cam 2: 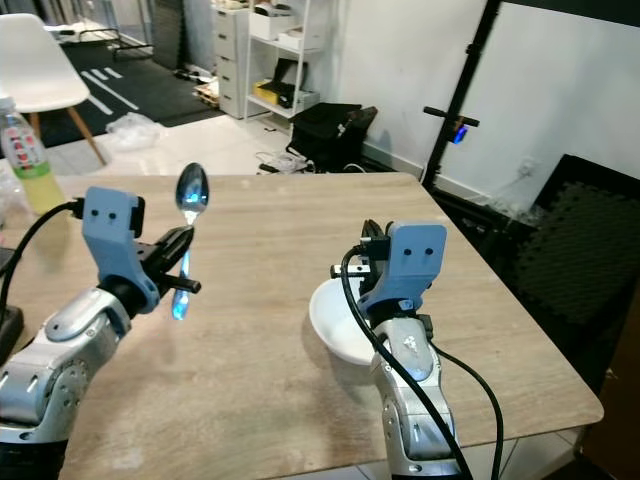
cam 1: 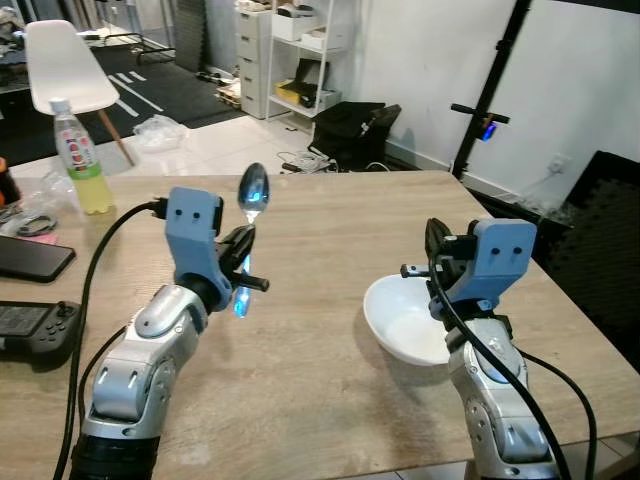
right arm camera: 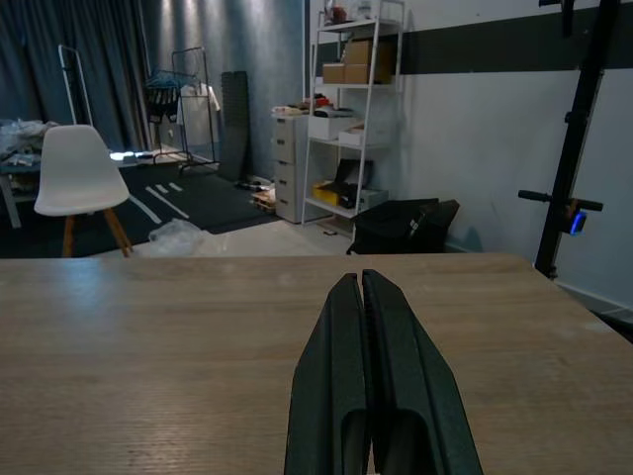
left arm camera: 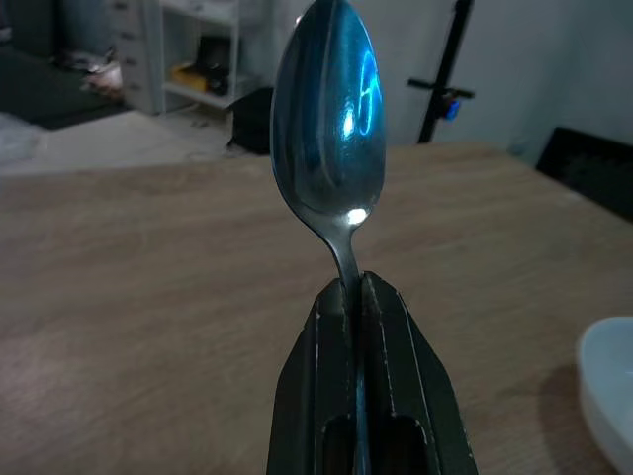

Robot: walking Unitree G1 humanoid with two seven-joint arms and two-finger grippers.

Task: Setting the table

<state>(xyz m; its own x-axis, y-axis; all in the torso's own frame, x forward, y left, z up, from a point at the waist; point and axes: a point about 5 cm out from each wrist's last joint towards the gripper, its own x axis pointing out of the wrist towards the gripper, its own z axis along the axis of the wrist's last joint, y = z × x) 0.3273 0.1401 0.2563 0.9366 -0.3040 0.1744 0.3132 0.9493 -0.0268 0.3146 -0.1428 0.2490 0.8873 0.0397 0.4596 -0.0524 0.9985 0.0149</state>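
My left gripper is shut on the handle of a metal spoon, holding it upright above the wooden table, bowl end up. The left wrist view shows the spoon bowl rising from between the closed fingers. A white bowl rests on the table at the right, partly hidden behind my right arm. My right gripper hovers over the bowl's far rim, shut with nothing in it; its closed fingers point across the bare tabletop.
A drink bottle, a black phone and a game controller lie along the table's left side. Beyond the table stand a white chair, shelves, a black bag and a black stand.
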